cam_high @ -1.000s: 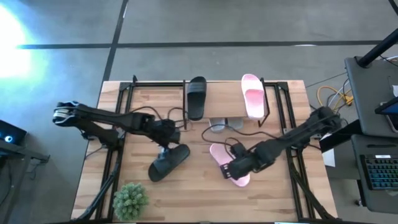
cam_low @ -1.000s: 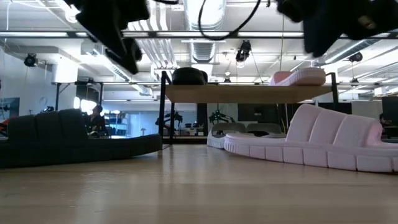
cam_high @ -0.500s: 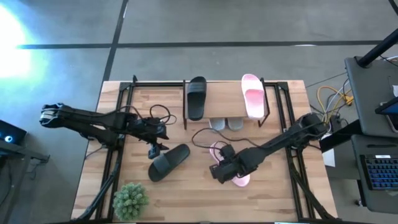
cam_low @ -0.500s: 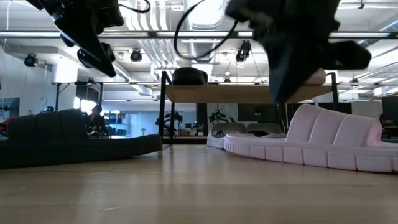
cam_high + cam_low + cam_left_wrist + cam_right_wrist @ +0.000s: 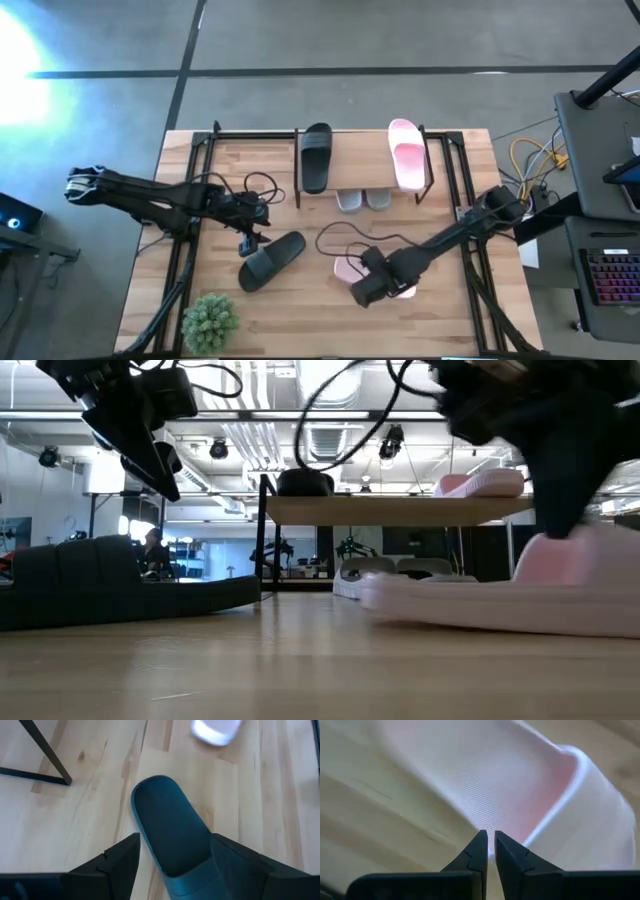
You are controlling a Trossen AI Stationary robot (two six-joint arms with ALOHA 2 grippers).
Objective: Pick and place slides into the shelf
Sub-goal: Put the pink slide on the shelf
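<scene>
A black slide (image 5: 272,260) lies flat on the table. My left gripper (image 5: 245,240) hangs open well above the table, beside its strap end, and in the left wrist view the slide (image 5: 170,830) runs between the spread fingers untouched. A pink slide (image 5: 345,266) lies on its sole right of centre. My right gripper (image 5: 362,292) points straight down at it, fingers shut. The shelf (image 5: 360,160) stands at the far edge. A black slide (image 5: 316,157) and a pink slide (image 5: 405,152) rest on its top plank, and a grey pair (image 5: 362,199) sits on its lower tier. My right gripper comes from above, pointing down, with its shut tips (image 5: 490,839) at the pink slide's side rim (image 5: 492,822), where the footbed meets the table. Whether any of the rim sits between the fingers I cannot tell. The slide lies on the table (image 5: 480,600).
A small green plant (image 5: 210,322) stands at the near left corner. Black frame rails run along the table's left (image 5: 185,250) and right (image 5: 470,200) sides. Cables hang from both arms. Bare wood (image 5: 300,310) shows along the near edge.
My left gripper has drawn back from over the black slide toward the table's left edge, staying open; the slide has stayed put. My right gripper has sunk toward the near edge onto the pink slide, which has turned about on the table.
</scene>
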